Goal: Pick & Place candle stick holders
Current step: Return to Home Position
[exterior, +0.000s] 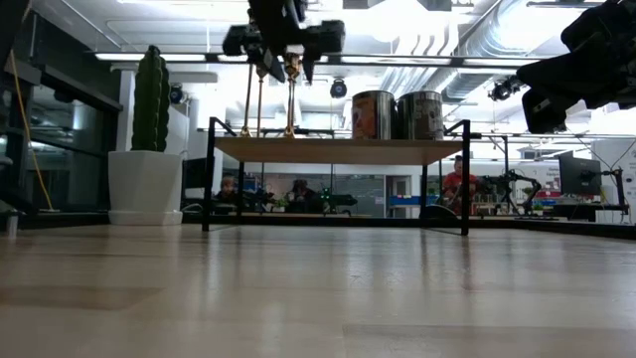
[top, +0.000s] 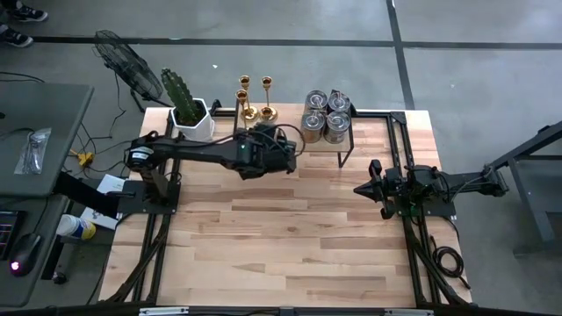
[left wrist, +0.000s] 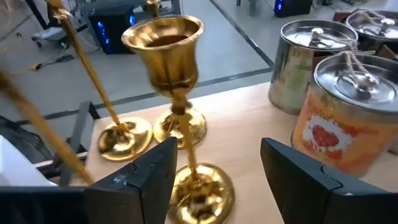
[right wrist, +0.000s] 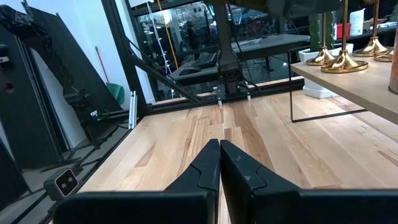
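Several gold candlesticks (top: 266, 96) and several squat silver lidded tins (top: 325, 116) stand on a raised wooden shelf (top: 347, 140) at the table's far edge. My left gripper (top: 283, 140) is open over the shelf, among the candlesticks. In the left wrist view (left wrist: 217, 144) the nearest candlestick (left wrist: 165, 46) stands upright just inside one finger, its round base (left wrist: 202, 186) on the shelf. Two more bases (left wrist: 121, 137) stand behind it, and the tins (left wrist: 348, 112) stand to one side. My right gripper (right wrist: 219, 149) is shut and empty above the table's right side (top: 378, 187). My left gripper is open around the nearest candlestick. Its slim stem (left wrist: 186, 152) runs close along the inner edge of one finger (left wrist: 155, 177). I cannot tell whether that finger touches it. The other finger (left wrist: 305, 180) stands clear.
A white hexagonal pot with a green cactus (top: 186, 110) stands left of the shelf. The shelf's black frame legs (exterior: 209, 174) reach down to the table. Bare wooden table (top: 290, 237) lies toward the near edge. People and benches show in the room behind (exterior: 457, 184).
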`<state>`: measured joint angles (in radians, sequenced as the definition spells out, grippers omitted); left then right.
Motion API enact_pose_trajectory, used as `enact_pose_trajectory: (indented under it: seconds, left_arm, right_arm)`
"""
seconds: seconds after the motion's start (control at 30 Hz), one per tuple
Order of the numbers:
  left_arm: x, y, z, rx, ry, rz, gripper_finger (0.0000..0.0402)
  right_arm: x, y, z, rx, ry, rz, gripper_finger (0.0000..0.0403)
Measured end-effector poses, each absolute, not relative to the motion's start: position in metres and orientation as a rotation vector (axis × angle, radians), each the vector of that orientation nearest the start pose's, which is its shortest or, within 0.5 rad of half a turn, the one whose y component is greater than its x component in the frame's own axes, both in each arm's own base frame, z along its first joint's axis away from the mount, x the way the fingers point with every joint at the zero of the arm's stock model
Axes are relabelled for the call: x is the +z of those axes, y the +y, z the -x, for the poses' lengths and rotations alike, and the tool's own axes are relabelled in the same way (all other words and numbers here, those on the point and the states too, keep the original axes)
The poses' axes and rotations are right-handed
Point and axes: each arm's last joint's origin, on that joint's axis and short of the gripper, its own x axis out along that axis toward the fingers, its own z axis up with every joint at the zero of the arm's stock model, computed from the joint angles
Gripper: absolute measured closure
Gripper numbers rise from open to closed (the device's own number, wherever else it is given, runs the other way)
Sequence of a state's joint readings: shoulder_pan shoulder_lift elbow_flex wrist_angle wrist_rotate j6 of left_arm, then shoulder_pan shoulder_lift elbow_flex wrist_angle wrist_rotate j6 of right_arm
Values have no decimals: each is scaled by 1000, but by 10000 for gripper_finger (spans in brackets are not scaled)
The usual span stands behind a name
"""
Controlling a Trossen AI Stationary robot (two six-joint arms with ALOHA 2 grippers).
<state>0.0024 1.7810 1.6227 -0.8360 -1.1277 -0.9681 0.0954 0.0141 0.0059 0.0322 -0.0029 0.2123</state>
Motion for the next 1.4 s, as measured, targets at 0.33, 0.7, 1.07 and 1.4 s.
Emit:
enact_pose_trajectory:
  seconds: [0.33,0.7,1.07,1.4]
  left_arm:
    - [333,-14,-341,1234,373,138,174]
    - [362,-36,-283,1205,391,169,174]
    - [365,-47,-220,1075,385,228,174]
    - [311,-48,-157,783,299,416,174]
  right_arm:
    - [167,9,-98,100,-11,-213,399]
    - [167,9,-98,100,-9,-213,399]
    - [167,9,-98,100,-10,-213,399]
    - [167,9,-98,100,-11,-213,399]
